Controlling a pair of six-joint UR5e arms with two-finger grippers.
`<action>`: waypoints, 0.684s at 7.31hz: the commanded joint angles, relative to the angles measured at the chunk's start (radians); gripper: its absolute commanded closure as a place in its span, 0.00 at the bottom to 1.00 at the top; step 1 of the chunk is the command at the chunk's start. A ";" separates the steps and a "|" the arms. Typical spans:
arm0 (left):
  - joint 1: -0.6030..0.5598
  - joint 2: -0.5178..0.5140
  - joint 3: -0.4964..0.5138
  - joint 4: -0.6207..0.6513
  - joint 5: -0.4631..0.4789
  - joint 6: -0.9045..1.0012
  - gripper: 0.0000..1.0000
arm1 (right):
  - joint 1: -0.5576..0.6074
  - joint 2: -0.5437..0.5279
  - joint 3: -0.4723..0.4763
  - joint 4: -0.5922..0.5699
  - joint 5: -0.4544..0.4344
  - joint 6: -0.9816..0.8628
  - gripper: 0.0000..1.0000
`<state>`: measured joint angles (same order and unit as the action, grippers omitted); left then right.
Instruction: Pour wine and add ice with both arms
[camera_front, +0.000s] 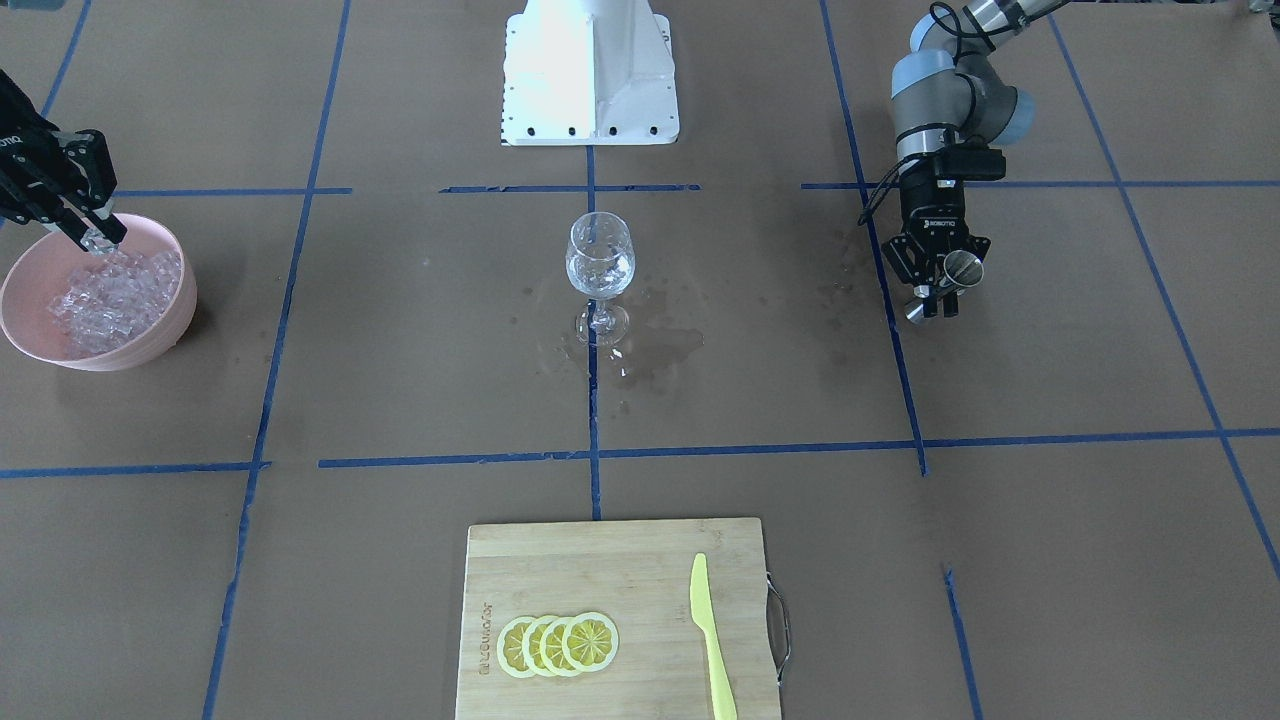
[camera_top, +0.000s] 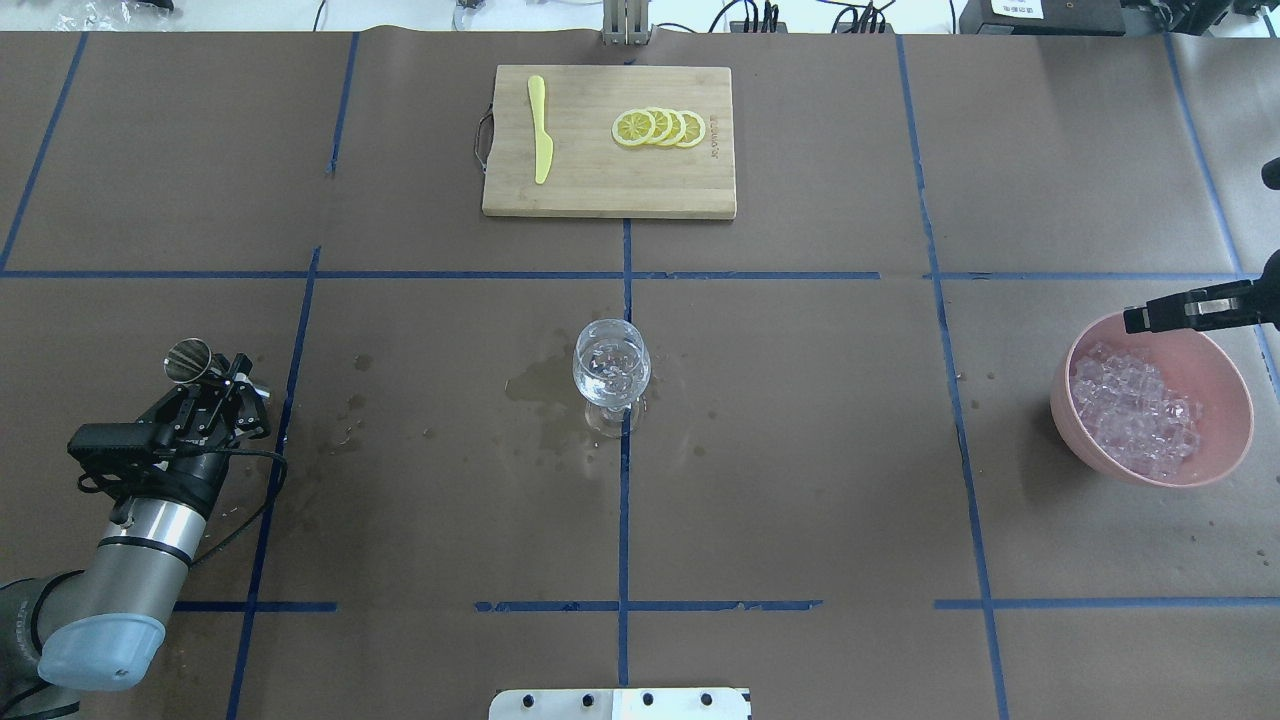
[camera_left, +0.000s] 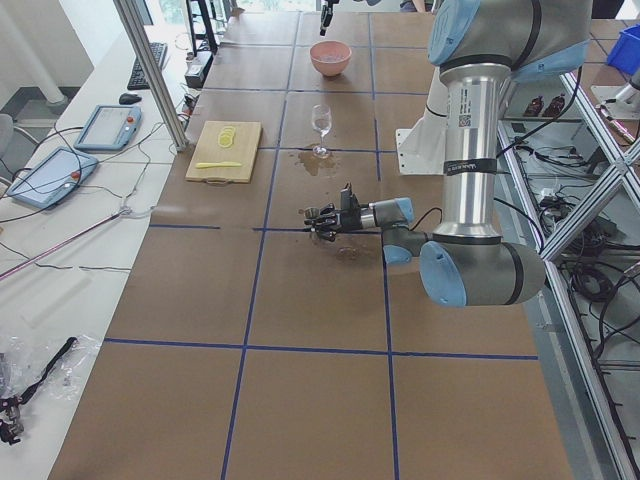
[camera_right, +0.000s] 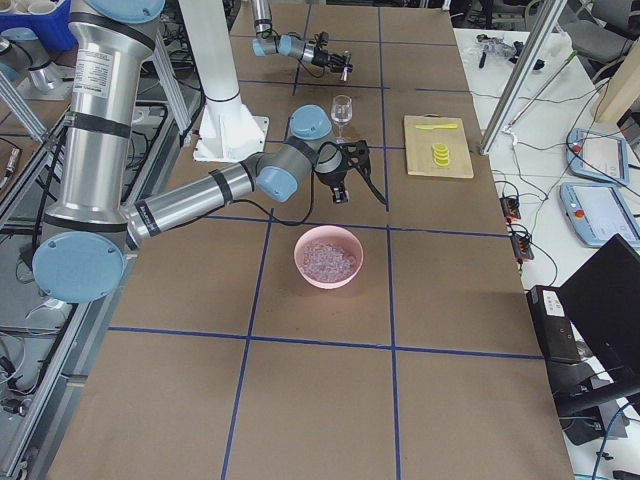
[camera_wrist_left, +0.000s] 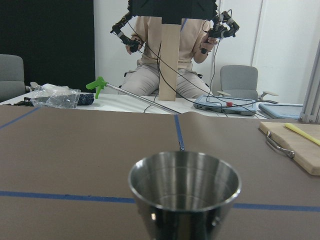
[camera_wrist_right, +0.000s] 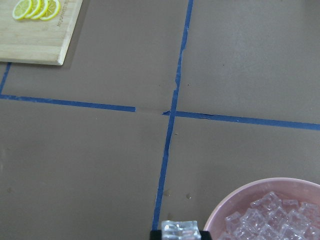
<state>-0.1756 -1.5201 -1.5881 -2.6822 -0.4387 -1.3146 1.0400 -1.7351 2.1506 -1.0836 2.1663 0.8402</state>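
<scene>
A clear wine glass (camera_front: 600, 262) stands upright at the table's centre with clear glinting contents; I cannot tell wine from ice inside it. At the table's right end a pink bowl (camera_top: 1073, 420) holds many ice cubes (camera_top: 1135, 412). My right gripper (camera_front: 101, 239) hangs over the bowl's far rim, shut on one ice cube (camera_wrist_right: 180, 230). Well to the left of the glass, my left gripper (camera_top: 225, 375) is shut on a small steel cup (camera_wrist_left: 184, 192), held upright above the table; no liquid shows inside it.
A wet patch (camera_top: 545, 390) spreads around the glass's foot. A wooden cutting board (camera_top: 600, 190) at the far edge carries lemon slices (camera_top: 660, 127) and a yellow knife (camera_top: 540, 130). The white base block (camera_front: 590, 90) is on the robot's side. A person (camera_wrist_left: 170, 60) sits beyond the table.
</scene>
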 joint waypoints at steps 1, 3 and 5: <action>0.004 -0.003 0.000 0.001 0.000 0.002 0.62 | -0.001 0.061 -0.001 -0.001 0.004 0.084 1.00; 0.004 -0.006 0.000 0.001 0.000 0.003 0.60 | -0.009 0.103 -0.003 -0.007 0.004 0.132 1.00; 0.004 -0.005 -0.001 0.001 -0.002 0.011 0.28 | -0.031 0.124 -0.005 -0.010 0.001 0.152 1.00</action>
<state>-0.1719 -1.5254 -1.5885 -2.6814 -0.4397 -1.3085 1.0214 -1.6264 2.1468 -1.0910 2.1692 0.9759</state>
